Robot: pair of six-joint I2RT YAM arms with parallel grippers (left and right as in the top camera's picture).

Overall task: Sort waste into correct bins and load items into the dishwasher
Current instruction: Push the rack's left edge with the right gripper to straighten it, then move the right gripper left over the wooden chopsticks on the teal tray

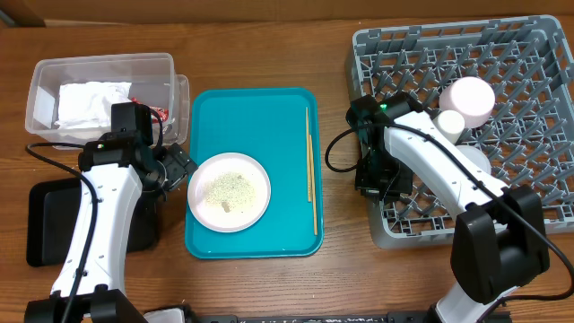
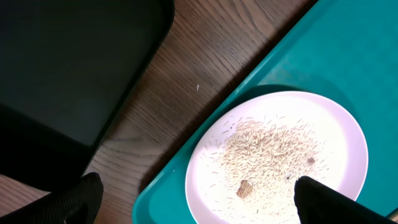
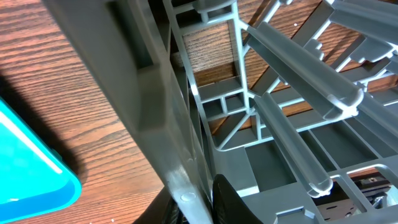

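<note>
The left gripper [image 1: 182,167] hangs wide open over the left rim of the plate [image 1: 230,191] of rice crumbs [image 1: 229,187] on the teal tray [image 1: 269,117]. The right gripper [image 3: 199,205] sits narrow at the dish rack's [image 1: 448,32] left wall; I cannot tell if it grips. Chopsticks [image 1: 308,152] lie along the tray's right edge.

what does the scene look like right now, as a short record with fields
left gripper: open, at the plate's edge
right gripper: looks closed on the grey dish rack, on the wall nearest the teal tray
plate: on the teal tray, rice crumbs on it
chopsticks: on the teal tray, beside the plate
clear tub: holds the napkin and red wrapper
black tray: beside the left arm
pale round dishes: three visible in the rack
</note>
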